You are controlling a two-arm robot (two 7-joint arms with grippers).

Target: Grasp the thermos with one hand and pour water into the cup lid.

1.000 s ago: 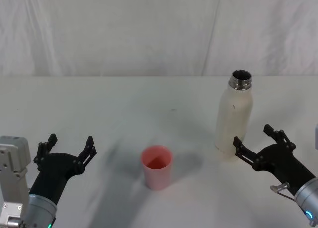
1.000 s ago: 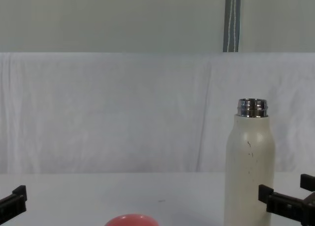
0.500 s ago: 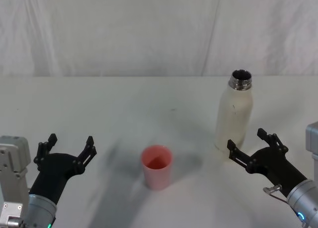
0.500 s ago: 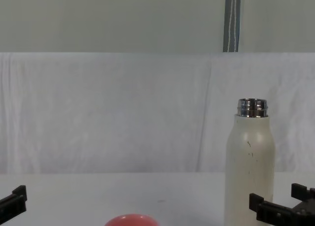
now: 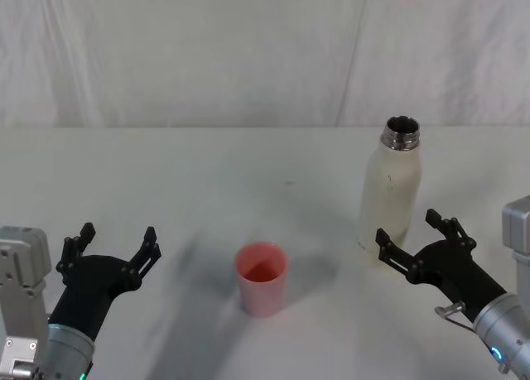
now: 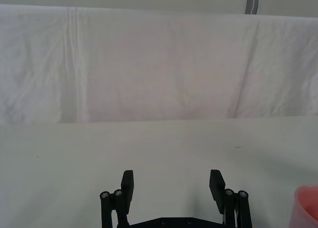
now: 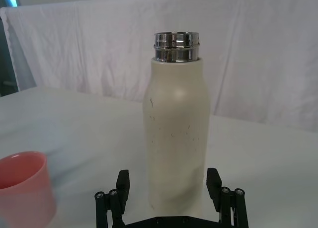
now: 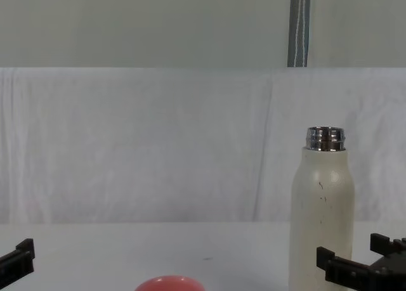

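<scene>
Nearest, at 7 o'clock on the table (image 5: pixel 207 173), the left gripper (image 5: pixel 112 246) is seen idle, its fingers (image 6: pixel 127 181) spread and nothing held between them. At 5 o'clock the right gripper (image 5: pixel 414 241) is seen low over the table, its fingers (image 7: pixel 122 181) spread wide and empty, set just short of the foot of the thermos; in the right wrist view the bottle's base is framed in the gap between the two fingers, yet no contact can be made out.

The cup (image 5: pixel 262 278) stands upright near the centre of the table, well apart from both grippers and at about 8 o'clock from the bottle. Farther off, at 2 o'clock, the thermos (image 5: pixel 390 194) stands upright with its steel neck uncapped.

The step in hand is judged to be the reach for the bottle; no grasp has been made. For the next move, the right gripper would need to be carried forward until the body sits squarely between the fingers, which would then be closed firmly before any lift or tilt toward the cup.
</scene>
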